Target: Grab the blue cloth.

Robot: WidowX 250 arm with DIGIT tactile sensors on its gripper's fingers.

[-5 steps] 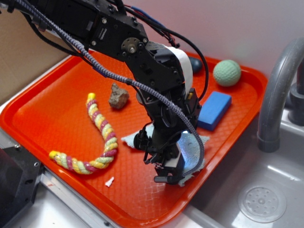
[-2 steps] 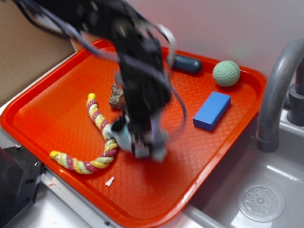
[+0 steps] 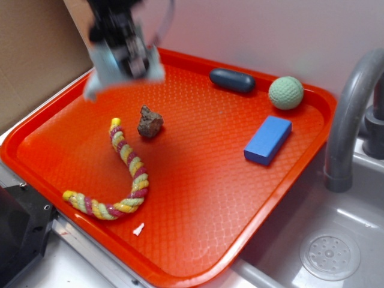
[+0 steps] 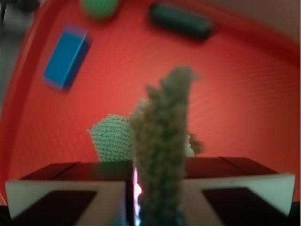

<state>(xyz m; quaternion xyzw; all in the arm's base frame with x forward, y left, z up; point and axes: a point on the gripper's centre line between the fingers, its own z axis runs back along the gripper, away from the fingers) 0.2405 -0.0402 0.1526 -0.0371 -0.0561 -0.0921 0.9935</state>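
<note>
The blue cloth (image 3: pixel 99 75), pale and blurred, hangs in the air over the tray's far left corner, pinched in my gripper (image 3: pixel 120 51). In the wrist view the cloth (image 4: pixel 162 141) stands as a nubby fold between the two pale fingers (image 4: pixel 70 197), with a flap of it drooping to the left. My gripper (image 4: pixel 157 197) is shut on it. The arm above is mostly out of the exterior view.
On the orange tray (image 3: pixel 198 240) lie a striped rope (image 3: pixel 129 174), a brown rock (image 3: pixel 149 122), a bright blue block (image 3: pixel 268 140), a dark navy capsule (image 3: pixel 232 80) and a green ball (image 3: pixel 286 92). A grey faucet (image 3: pixel 348 120) and sink (image 3: pixel 330 255) stand at right.
My gripper has lifted the cloth off the tray's front right area and carried it up and to the far left. The other objects have not moved.
</note>
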